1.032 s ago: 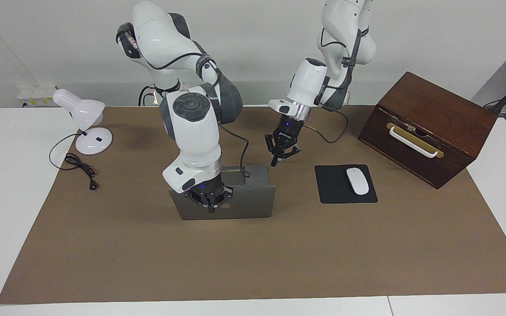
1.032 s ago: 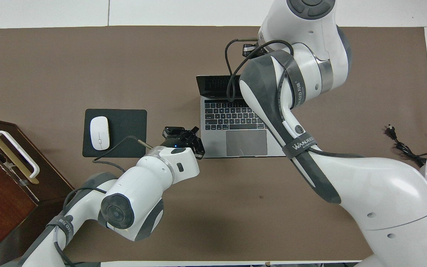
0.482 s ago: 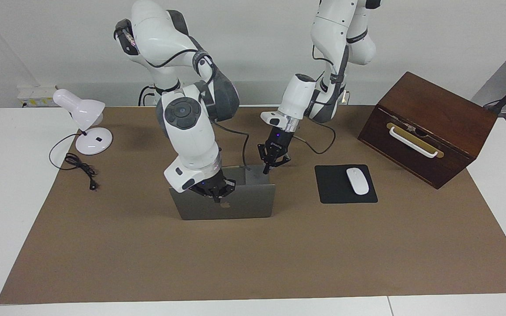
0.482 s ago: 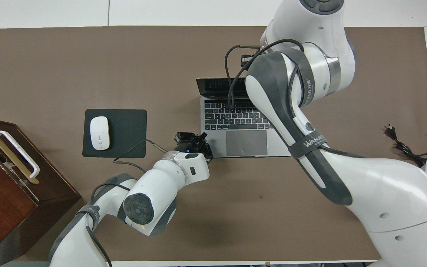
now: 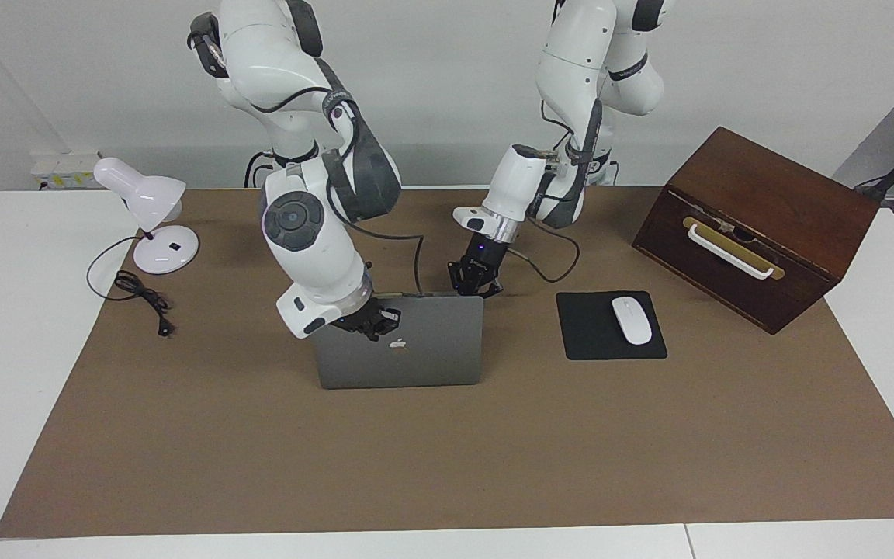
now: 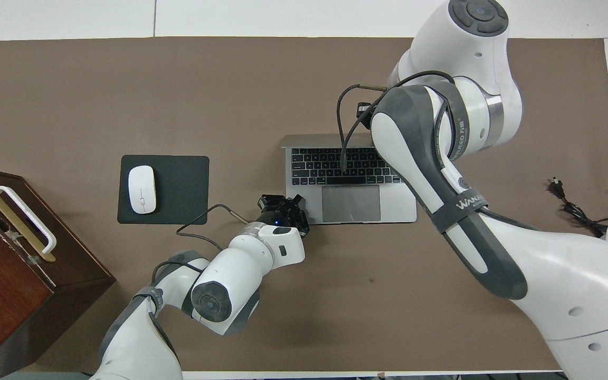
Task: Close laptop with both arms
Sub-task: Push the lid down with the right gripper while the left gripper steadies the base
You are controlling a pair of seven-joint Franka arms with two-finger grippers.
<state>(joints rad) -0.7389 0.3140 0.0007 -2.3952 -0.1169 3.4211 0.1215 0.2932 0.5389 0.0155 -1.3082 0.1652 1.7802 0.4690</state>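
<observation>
The silver-grey laptop (image 5: 416,361) stands open in the middle of the brown mat, its lid about upright and the apple logo facing away from the robots. In the overhead view its keyboard and base (image 6: 367,198) show, while the lid is only a thin silver strip. My right gripper (image 5: 373,322) rests against the lid's outer face near its top edge; in the overhead view the forearm hides it. My left gripper (image 5: 475,289) is low at the base's corner nearest the robots, toward the left arm's end. It also shows in the overhead view (image 6: 283,203).
A black mouse pad (image 5: 594,334) with a white mouse (image 5: 632,320) lies beside the laptop toward the left arm's end. A brown wooden box (image 5: 757,225) stands further that way. A white desk lamp (image 5: 148,210) and its cord (image 5: 140,295) are at the right arm's end.
The right gripper has pushed the lid from leaning back to about upright, and the screen no longer shows from above. The left gripper has come down and in to the base's corner.
</observation>
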